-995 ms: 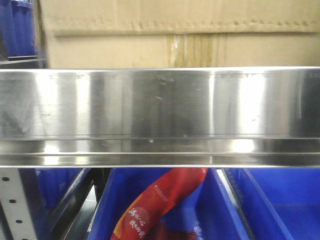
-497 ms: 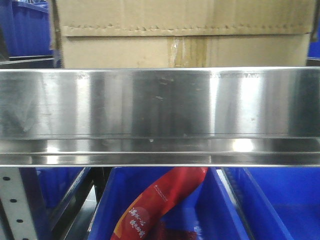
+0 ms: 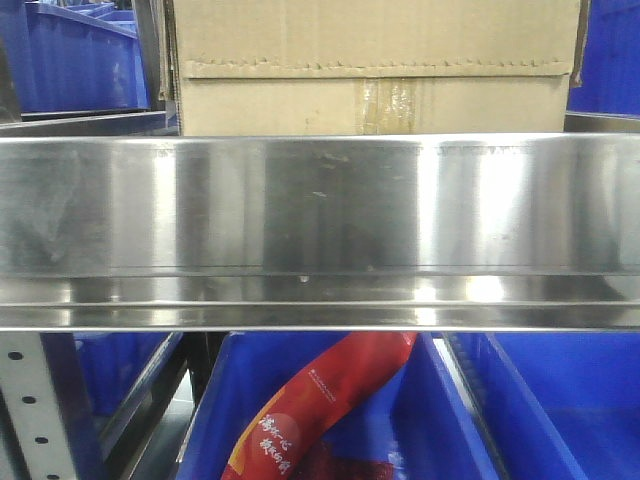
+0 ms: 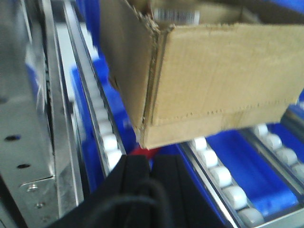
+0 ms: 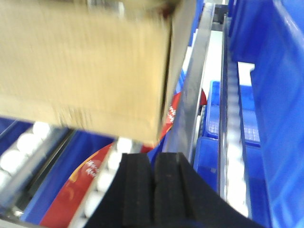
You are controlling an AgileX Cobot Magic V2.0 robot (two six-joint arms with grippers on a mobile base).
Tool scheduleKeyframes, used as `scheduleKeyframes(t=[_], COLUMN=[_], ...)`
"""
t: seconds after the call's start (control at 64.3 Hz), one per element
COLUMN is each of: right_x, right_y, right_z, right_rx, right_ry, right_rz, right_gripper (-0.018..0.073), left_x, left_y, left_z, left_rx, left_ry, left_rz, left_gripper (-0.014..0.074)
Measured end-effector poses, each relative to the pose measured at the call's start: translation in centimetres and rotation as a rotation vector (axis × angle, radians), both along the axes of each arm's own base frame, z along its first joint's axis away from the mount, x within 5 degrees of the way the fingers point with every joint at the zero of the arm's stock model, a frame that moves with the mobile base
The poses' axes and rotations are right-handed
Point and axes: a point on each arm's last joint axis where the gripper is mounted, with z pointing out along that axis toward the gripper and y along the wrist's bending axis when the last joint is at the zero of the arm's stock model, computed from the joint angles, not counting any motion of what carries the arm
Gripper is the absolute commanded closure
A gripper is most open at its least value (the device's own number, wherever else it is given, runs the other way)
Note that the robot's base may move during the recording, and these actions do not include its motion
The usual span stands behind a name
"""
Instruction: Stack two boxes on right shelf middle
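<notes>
One brown corrugated box (image 3: pixel 370 70) shows above the broad, mirror-like front lip of the steel shelf (image 3: pixel 320 210); it has a zigzag flap edge and a clear tape strip. No second box shows. In the left wrist view the box (image 4: pixel 213 80) hangs with its lower corner just above my left gripper (image 4: pixel 151 159), which is shut with nothing between its fingers. The right wrist view shows the box (image 5: pixel 80 66), blurred, above and left of my right gripper (image 5: pixel 154 156), also shut and empty. Whether either gripper touches the box I cannot tell.
Below the shelf lip, blue plastic bins (image 3: pixel 560 400) sit on white roller tracks (image 4: pixel 107 142), and one holds a red printed bag (image 3: pixel 320 400). A grey perforated upright (image 3: pixel 25 410) stands at lower left. More blue bins (image 3: pixel 80 60) flank the box.
The box has shrunk in the front view and both its side edges now show, so it has moved away from the camera. The shelf lip and bins have not moved.
</notes>
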Motion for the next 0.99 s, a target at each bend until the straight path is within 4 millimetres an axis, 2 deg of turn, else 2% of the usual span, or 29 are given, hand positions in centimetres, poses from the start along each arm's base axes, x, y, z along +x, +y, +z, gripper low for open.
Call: scheduleKeyframes(t=[0.218,0.389,0.544,0.995], right_x=[-2.4,-3.1,-3.1,-3.1], right_y=[-0.7,-1.0,-1.0,-1.0], right_z=[-3.8,-5.7,-6.0,-5.8], right_rx=[0.035,0.048,0.051,0.055], right_ry=[-0.125,-0.174,-0.186,-0.209], right_rz=[-0.025,-0.037,-0.04,-0.043], right_gripper=[0.0721,0.0721,0.0721,0.0721], left_x=[-3.3,-4.3,-4.4,-4.4], left_y=[1.3,1.7,1.8,1.8], left_z=[-4.8,-7.2,-8.0,-7.9], left_rx=[-0.052,-0.088,-0.087,-0.092], left_ry=[-0.193,-0.298,-0.298,-0.312], left_rz=[0.019,0.028,0.029,0.03], left_gripper=[0.0707,0.0707,0.0707,0.0707])
